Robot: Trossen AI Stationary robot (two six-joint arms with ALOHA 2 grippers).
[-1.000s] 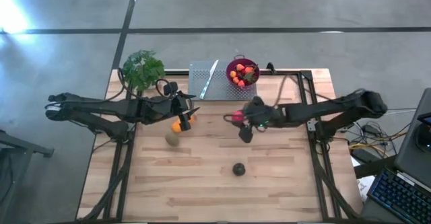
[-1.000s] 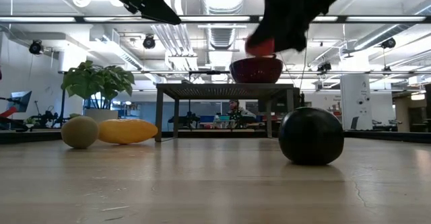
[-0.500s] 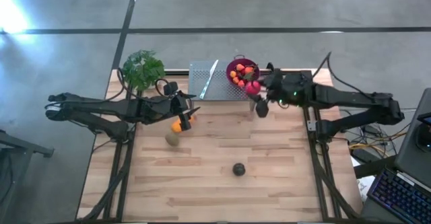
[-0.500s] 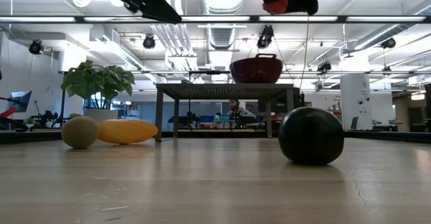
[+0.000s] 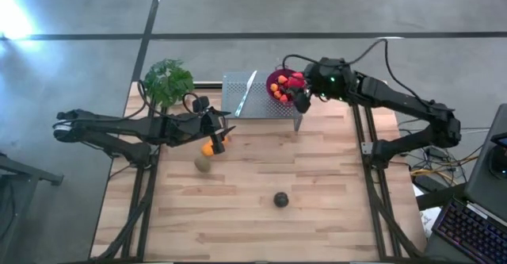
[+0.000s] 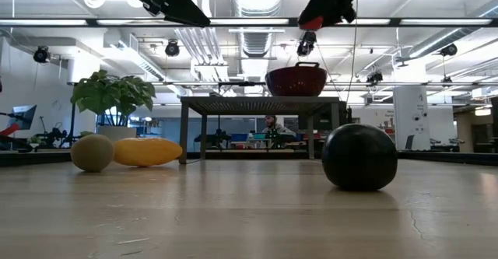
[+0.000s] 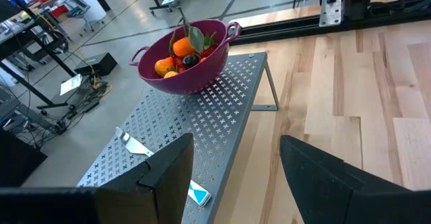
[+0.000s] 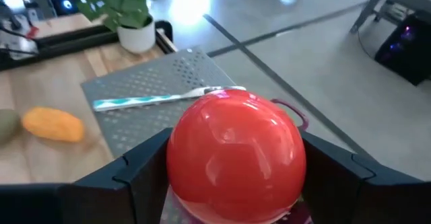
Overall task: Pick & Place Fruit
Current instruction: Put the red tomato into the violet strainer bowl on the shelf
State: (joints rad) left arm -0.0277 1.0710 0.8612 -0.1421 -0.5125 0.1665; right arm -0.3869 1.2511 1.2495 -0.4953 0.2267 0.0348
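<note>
My right gripper (image 5: 302, 95) is shut on the red ball (image 8: 234, 146) and hangs above the purple colander bowl (image 5: 282, 86), which holds several small red and orange fruits. In the low view the ball (image 6: 309, 21) shows high over the bowl (image 6: 296, 81). My left gripper (image 5: 223, 131) is open and hovers well above the elongated orange fruit (image 5: 211, 146), touching nothing. The olive-green fruit (image 5: 203, 163) and the dark purple ball (image 5: 280, 199) rest on the table. My right gripper pinches the red ball across its widest part, one finger (image 8: 145, 167) on each side (image 8: 176, 158). The ball is lifted clear, high above the colander bowl's rim.
The colander bowl stands on a perforated metal rack (image 5: 255, 97) at the table's far edge, with a white and teal utensil (image 5: 244, 92) lying on it. A leafy plant (image 5: 168, 80) stands at the far left corner. Bare wood lies around the dark ball.
My right gripper has carried the red ball from the middle of the table up and toward the far edge, and now stands over the colander bowl, still shut on the ball. The left arm and the fruits on the table have kept still.
</note>
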